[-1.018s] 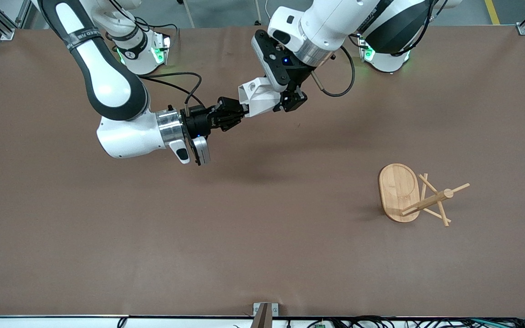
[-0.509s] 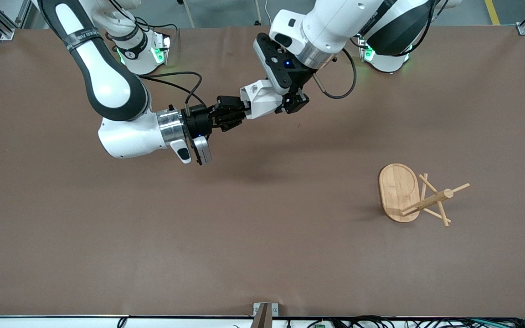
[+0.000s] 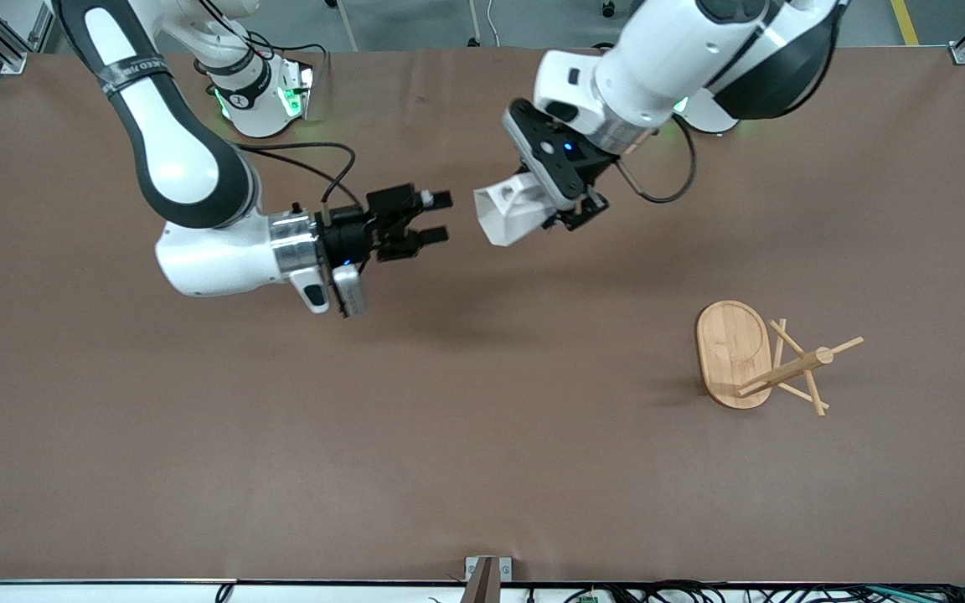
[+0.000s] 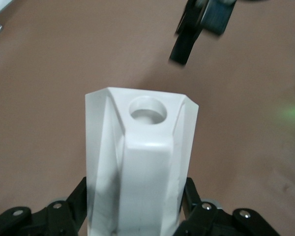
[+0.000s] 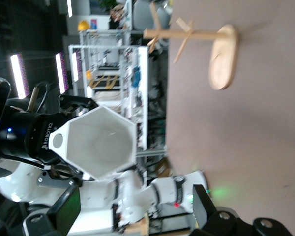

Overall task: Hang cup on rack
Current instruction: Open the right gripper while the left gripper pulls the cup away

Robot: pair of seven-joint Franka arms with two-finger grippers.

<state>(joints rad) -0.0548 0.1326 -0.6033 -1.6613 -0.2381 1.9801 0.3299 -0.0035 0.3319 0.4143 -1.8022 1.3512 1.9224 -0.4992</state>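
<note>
The white faceted cup (image 3: pixel 509 214) hangs above the middle of the table, its narrow base held in my left gripper (image 3: pixel 568 211), which is shut on it. In the left wrist view the cup (image 4: pixel 140 162) fills the space between the fingers, handle hole up. My right gripper (image 3: pixel 435 218) is open and empty, a short way from the cup's rim, toward the right arm's end. The right wrist view looks into the cup's hexagonal mouth (image 5: pixel 96 141). The bamboo rack (image 3: pixel 763 356) stands on the table toward the left arm's end, nearer the front camera, and also shows in the right wrist view (image 5: pixel 196 43).
The brown table (image 3: pixel 281 435) holds nothing else near the rack. Both arm bases stand along the table's edge farthest from the front camera. A small metal bracket (image 3: pixel 487 574) sits at the table's near edge.
My right gripper let go of the cup, opened and drew back toward its own end. My left gripper carried the cup away toward the left arm's end.
</note>
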